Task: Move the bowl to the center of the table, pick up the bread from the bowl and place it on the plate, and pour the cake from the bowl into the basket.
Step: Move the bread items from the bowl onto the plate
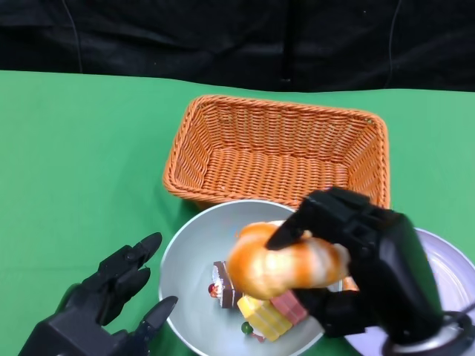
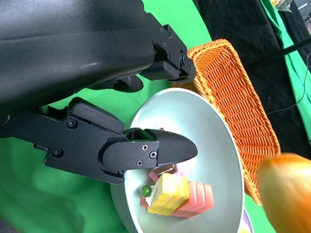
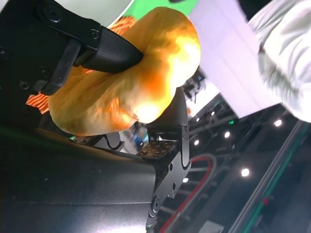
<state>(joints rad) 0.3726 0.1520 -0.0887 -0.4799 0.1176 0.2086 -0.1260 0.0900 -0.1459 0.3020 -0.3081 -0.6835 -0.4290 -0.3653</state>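
The basket (image 1: 278, 152) at twelve o'clock has nothing in it; the bowl (image 1: 194, 291) sits mid-table, so that step looks done. The plate (image 1: 449, 274) at four o'clock waits. My right hand (image 1: 356, 252) grips the bread (image 1: 286, 259) above the bowl; my left hand (image 1: 104, 304) is spread, touching the rim. The cake (image 1: 260, 311) remains unpoured.

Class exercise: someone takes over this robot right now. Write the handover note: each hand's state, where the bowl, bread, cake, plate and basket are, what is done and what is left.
Right hand: grips the bread, lifted above the bowl.
Left hand: holds nothing, fingers apart, beside the bowl's near-left rim.
Bowl: on the green table in front of the basket; the cake is inside it.
Plate: to the bowl's right, mostly hidden behind the right hand.
Basket: holds nothing that shows.
Done: bread is out of the bowl.
Left: set the bread on the plate, then pour the cake into the basket.
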